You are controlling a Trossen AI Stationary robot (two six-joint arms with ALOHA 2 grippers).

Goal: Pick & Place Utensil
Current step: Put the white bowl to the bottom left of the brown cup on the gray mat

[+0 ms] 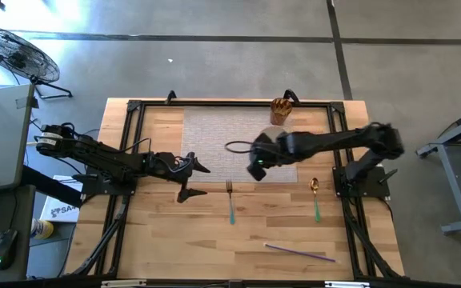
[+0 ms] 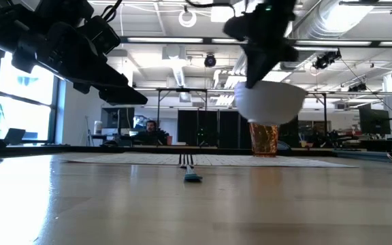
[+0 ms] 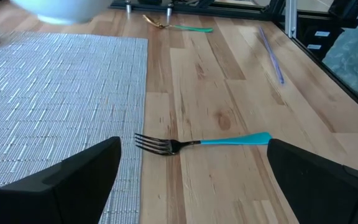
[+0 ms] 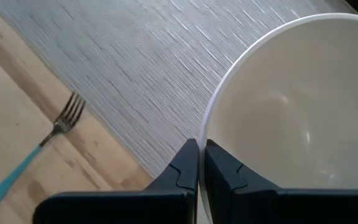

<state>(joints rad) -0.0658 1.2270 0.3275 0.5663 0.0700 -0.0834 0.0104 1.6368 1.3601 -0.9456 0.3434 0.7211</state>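
A fork [image 3: 197, 142] with a teal handle lies flat on the wood just off the near edge of the grey placemat [image 1: 214, 128]; it also shows in the high view as the fork [image 1: 230, 200]. My left gripper [image 3: 192, 152] is open and hovers above the table on the fork's left, with its fingers spread to either side of the fork in its wrist view and touching nothing. My right gripper [image 4: 202, 152] is shut on a white bowl [image 4: 297, 106] over the placemat. A gold spoon [image 1: 315, 196] with a green handle lies to the right. My right gripper pinches the white bowl's rim [image 4: 207, 132], one finger inside the bowl and one outside. The fingers come from above, pointing down. The bowl [image 2: 269, 101] hangs lifted clear of the placemat, roughly upright with its opening upward.
An amber glass [image 1: 281, 110] stands at the placemat's far right corner. A purple straw [image 1: 298, 253] lies on the wood near the table's near edge. Black frame rails run along the table's sides. Bare wood shows between fork and spoon.
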